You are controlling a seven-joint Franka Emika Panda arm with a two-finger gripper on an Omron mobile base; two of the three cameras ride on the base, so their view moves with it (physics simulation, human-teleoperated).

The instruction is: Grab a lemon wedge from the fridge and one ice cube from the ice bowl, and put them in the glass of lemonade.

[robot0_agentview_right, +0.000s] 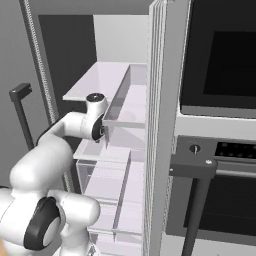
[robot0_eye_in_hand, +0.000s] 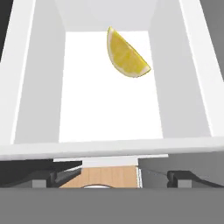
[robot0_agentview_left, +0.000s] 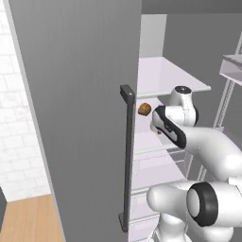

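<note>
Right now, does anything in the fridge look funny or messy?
Nothing looks spilled or broken. The lemon wedge lies alone in a white door bin, and a small brown lump sits on a fridge shelf.

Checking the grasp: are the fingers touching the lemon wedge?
Apart. The hand view shows the lemon wedge lying far up the white bin, well beyond the fingers.

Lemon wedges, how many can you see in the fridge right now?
1. The lemon wedge lies in a white tray-like compartment, toward its far end, seen in the hand view. Other shelves of the fridge are partly hidden by the arm and door, so more could be out of sight.
</note>
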